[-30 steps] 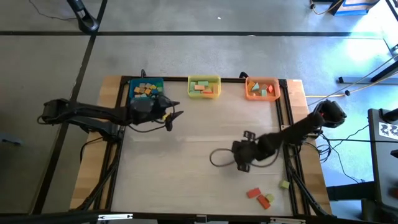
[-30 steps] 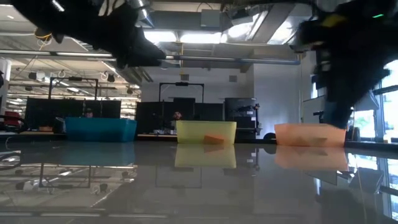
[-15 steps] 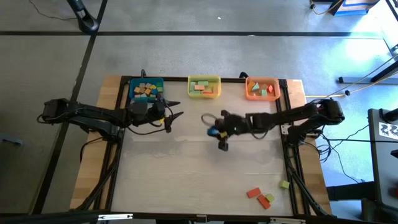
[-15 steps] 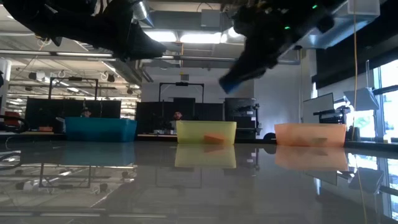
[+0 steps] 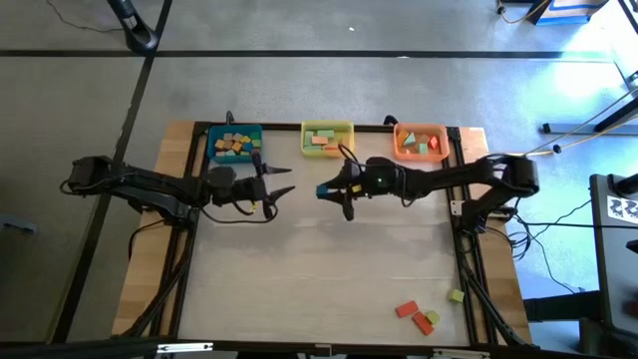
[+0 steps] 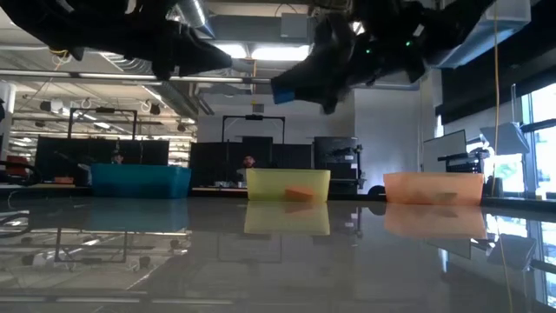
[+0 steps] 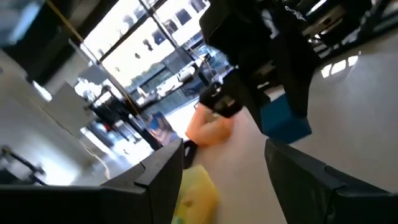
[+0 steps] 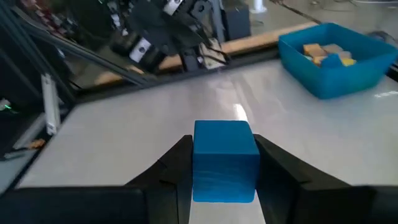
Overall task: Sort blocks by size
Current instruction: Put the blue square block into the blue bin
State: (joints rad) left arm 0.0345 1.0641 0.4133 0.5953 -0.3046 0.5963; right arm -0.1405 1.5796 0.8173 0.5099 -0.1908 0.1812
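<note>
Blue block [image 8: 224, 160] hung clamped in the right gripper [image 5: 329, 191] above the bench [image 5: 319, 289], near the yellow bin [image 5: 327, 139].

Its jaws were clenched on that cube, with the left gripper [image 5: 279, 187] just beside it, jaws released and holding nothing, in front of the blue bin [image 5: 235, 144]. More blocks lay in the blue, yellow and orange bin [image 5: 420, 142] along the far edge; four loose blocks [image 5: 419, 316] lay at the near right corner of the bench.
</note>
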